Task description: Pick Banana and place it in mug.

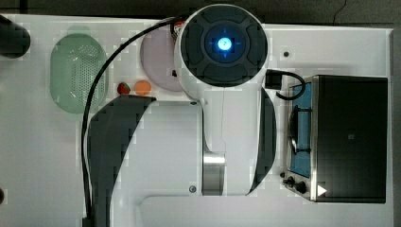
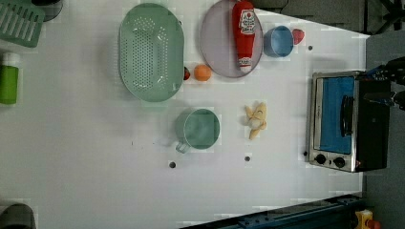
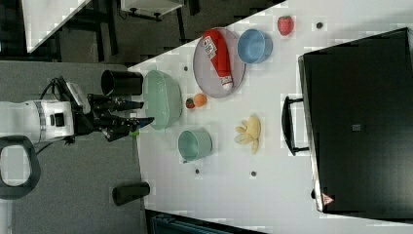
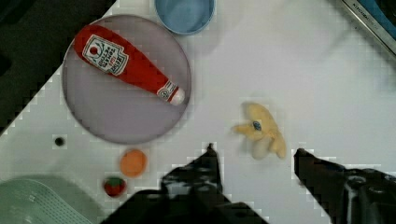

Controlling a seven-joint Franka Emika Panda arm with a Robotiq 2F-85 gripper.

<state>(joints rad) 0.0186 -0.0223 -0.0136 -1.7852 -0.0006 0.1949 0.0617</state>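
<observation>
the banana (image 2: 256,120) lies loose on the white bench (image 2: 95,157), to the left view's right of the mug (image 2: 198,129) and well apart from it. it looks like a soft, light, peeled toy with splayed flaps, so i judge a pinch across its thicker middle safest. the gripper (image 4: 254,156) hangs above it, jaws spread and empty. in the top view the arm hides both banana and mug
</observation>
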